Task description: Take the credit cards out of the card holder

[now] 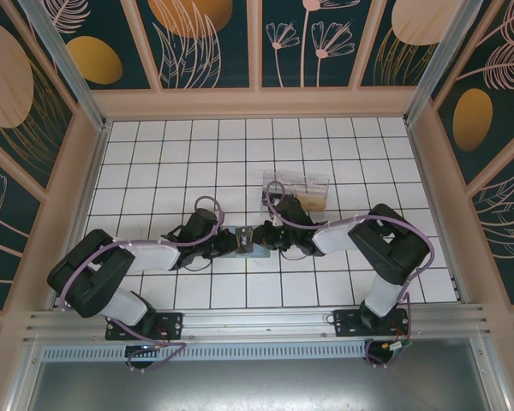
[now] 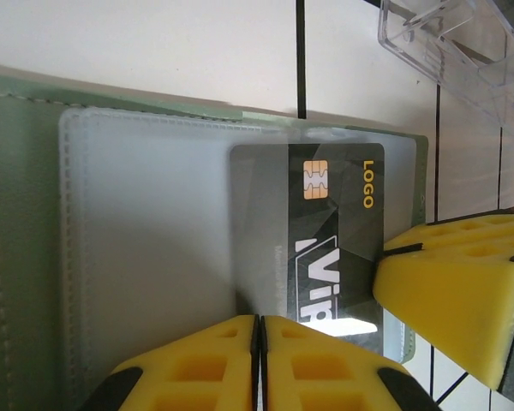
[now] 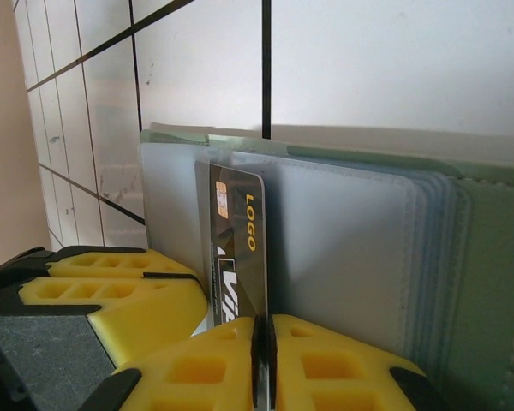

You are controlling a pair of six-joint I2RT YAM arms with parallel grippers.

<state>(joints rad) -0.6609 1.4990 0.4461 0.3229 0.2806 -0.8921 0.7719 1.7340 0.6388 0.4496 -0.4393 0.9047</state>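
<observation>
The card holder [image 1: 258, 249] lies open on the tiles between both arms, a grey-green wallet [image 2: 21, 214] with frosted plastic sleeves [image 3: 343, 248]. One of the credit cards [image 2: 325, 231], dark with a gold chip and "LOGO" and "VIP" print, sticks partway out of a sleeve. My right gripper [image 3: 262, 338] is slightly open at the edge of that card [image 3: 238, 248]. My left gripper [image 2: 259, 330] is shut on a thin sleeve leaf of the holder, right beside the card. One yellow right finger [image 2: 454, 282] touches the card's far edge. The two grippers [image 1: 242, 240] [image 1: 270, 238] nearly meet over the holder.
A clear plastic box [image 1: 297, 187] stands just behind the right gripper, and its corner [image 2: 450, 43] is close to the holder. The white tiled table [image 1: 171, 163] is bounded by raised walls, with open tiles on the left and at the back.
</observation>
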